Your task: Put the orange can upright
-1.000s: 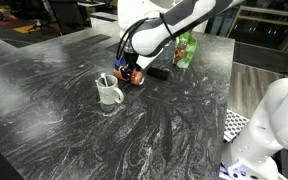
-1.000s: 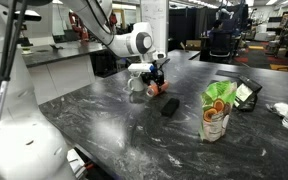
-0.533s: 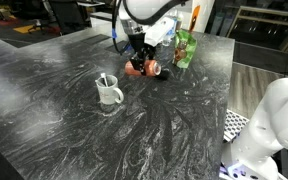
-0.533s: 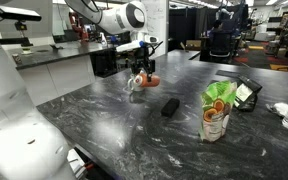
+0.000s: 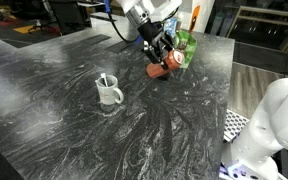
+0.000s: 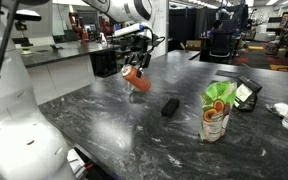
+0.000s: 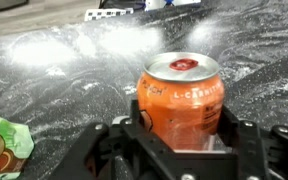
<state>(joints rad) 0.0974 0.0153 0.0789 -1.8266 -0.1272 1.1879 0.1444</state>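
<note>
A: State of the gripper (image 7: 181, 140)?
B: Clamped on the orange can (image 7: 181, 98), gripping its body on both sides.
A: Can location?
B: Between the jaws, tilted, held above the marble table (image 6: 184, 135) in an exterior view.

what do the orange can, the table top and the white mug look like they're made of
The slim orange drink can looks like thin metal, likely aluminium: bare silvery top rim, glossy printed wall. The dark table top seems polished stone or marble-look laminate: pale veins, lamp reflections. The white handled mug is probably glazed ceramic: smooth, opaque.
</note>
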